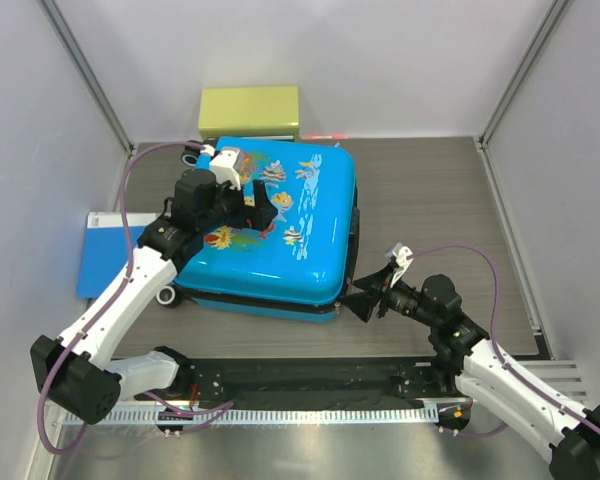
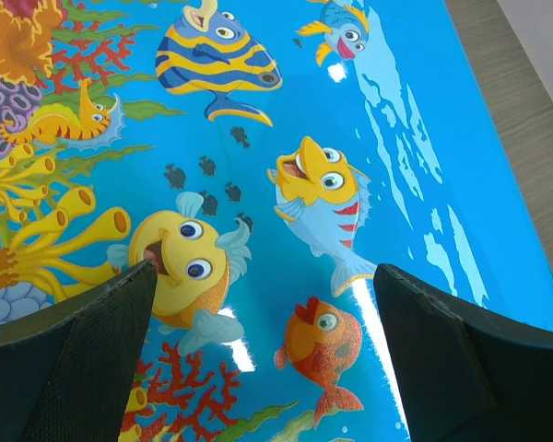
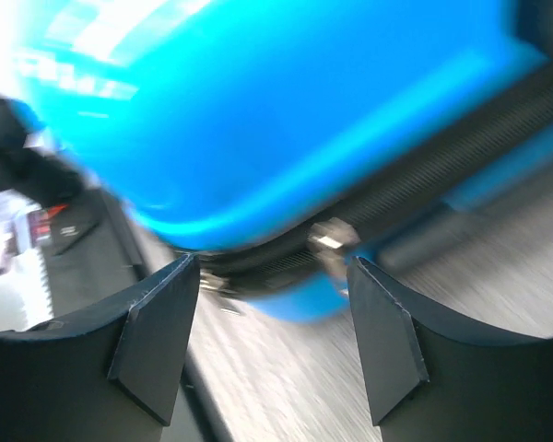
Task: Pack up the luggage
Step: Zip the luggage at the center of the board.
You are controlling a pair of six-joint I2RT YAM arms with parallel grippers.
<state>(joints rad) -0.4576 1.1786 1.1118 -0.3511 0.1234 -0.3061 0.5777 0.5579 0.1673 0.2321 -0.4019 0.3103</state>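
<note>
Luggage (image 1: 280, 240) closed, under left claw (image 1: 264, 212), right claw (image 1: 356, 300) at corner

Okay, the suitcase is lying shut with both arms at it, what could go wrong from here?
The small zipper pull sits just ahead of the open right gripper at the luggage corner; closing could miss it and pinch the zipper track. Tugging there might slide the whole case, since the left gripper is open above the glossy lid and may not pin it.
</note>
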